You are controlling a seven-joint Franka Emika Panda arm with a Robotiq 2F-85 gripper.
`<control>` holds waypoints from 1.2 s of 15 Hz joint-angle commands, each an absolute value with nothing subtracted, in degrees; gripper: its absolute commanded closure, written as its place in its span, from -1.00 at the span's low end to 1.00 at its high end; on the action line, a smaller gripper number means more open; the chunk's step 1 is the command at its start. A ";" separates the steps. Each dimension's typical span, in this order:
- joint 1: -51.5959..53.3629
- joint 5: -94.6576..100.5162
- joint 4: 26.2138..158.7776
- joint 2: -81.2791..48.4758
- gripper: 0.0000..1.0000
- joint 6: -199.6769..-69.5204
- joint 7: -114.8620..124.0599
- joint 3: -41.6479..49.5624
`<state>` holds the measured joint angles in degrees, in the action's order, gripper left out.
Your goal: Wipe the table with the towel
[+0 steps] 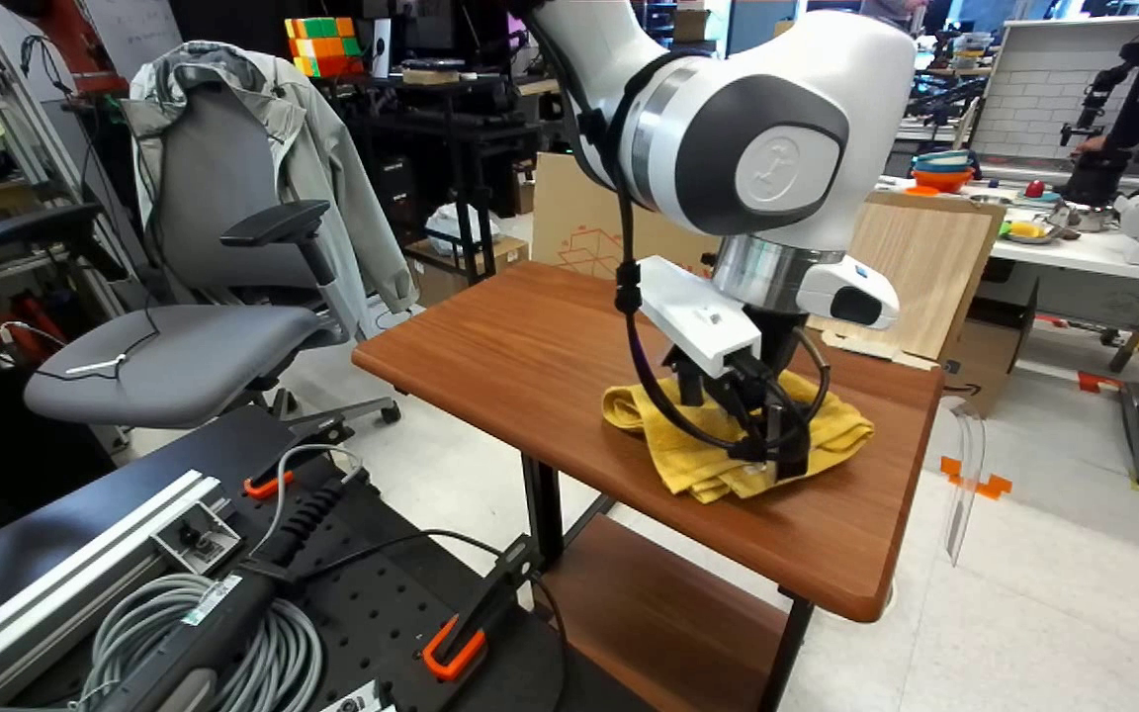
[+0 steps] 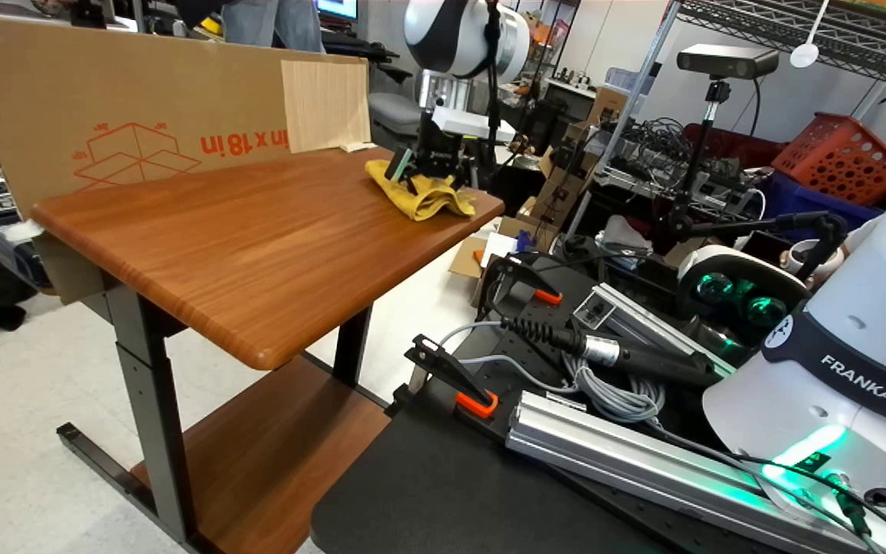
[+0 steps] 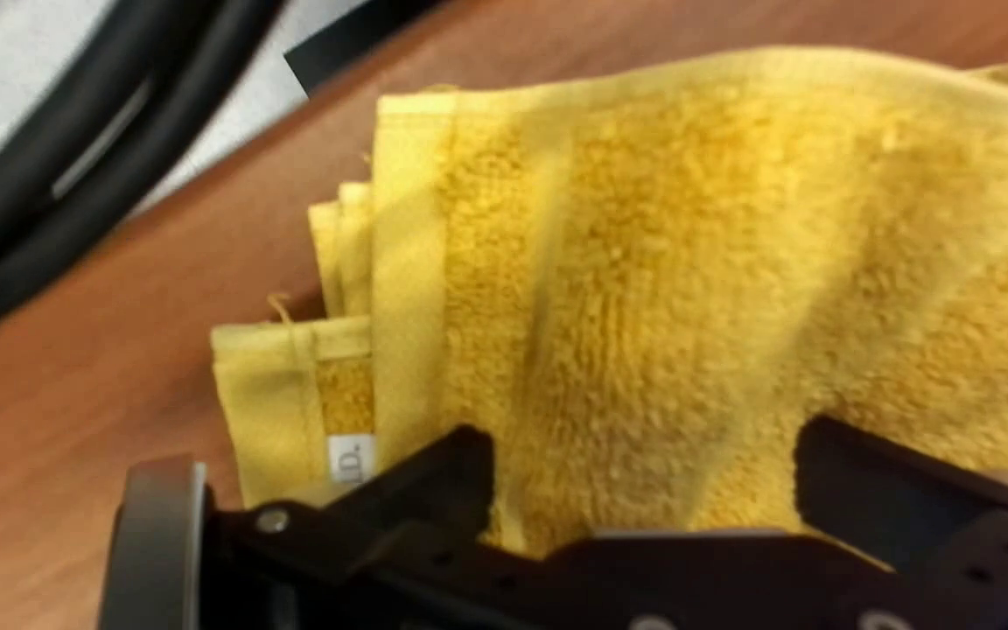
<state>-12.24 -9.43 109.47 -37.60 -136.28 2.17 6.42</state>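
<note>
So, pincer [image 3: 644, 451] points down over the yellow towel [image 1: 683, 460], released: fingers [image 3: 863, 481] spread well apart, cloth showing between them. Can't tell if the tips touch it.

Towel lies folded and rumpled on the tabletop [image 1: 510, 341], toward one end, near the edge that faces the black bench [image 2: 428, 477]. In the wrist view a strip of wood separates it from an edge, pale floor [image 3: 14, 61] beyond; white label [image 3: 351, 458] by a folded corner. Black cable [image 3: 110, 149] crosses over that same edge.

Room: bare wood runs from the towel to the other end in both exterior views. Opposite the bench, a cardboard sheet [image 2: 204, 92] stands along the edge, with a light wood board [image 2: 326, 108] on the towel's half. Floor shows between tabletop and bench. Grey chair [image 1: 174, 346] stands apart, past the end away from the towel.

Containers, all background: blue and orange bowls [image 1: 943, 178] stacked on a white counter [image 1: 1084, 259]; red basket [image 2: 835, 161], tilted, at a blue bin [image 2: 812, 208], in it or on it, can't tell. Contents of both too hidden to call.
</note>
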 commanded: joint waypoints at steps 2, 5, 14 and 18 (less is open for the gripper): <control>-9.84 -6.34 119.31 -32.66 -1.00 -134.38 0.66 5.59; -8.27 -7.30 122.66 -30.75 -1.00 -137.29 -2.89 1.95; -3.39 -8.43 126.72 -24.63 -1.00 -141.03 -6.71 -5.74; -3.93 -10.55 131.39 -16.30 -1.00 -146.79 -9.27 -7.04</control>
<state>-3.39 -8.32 125.72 -24.04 -143.10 -6.38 -6.20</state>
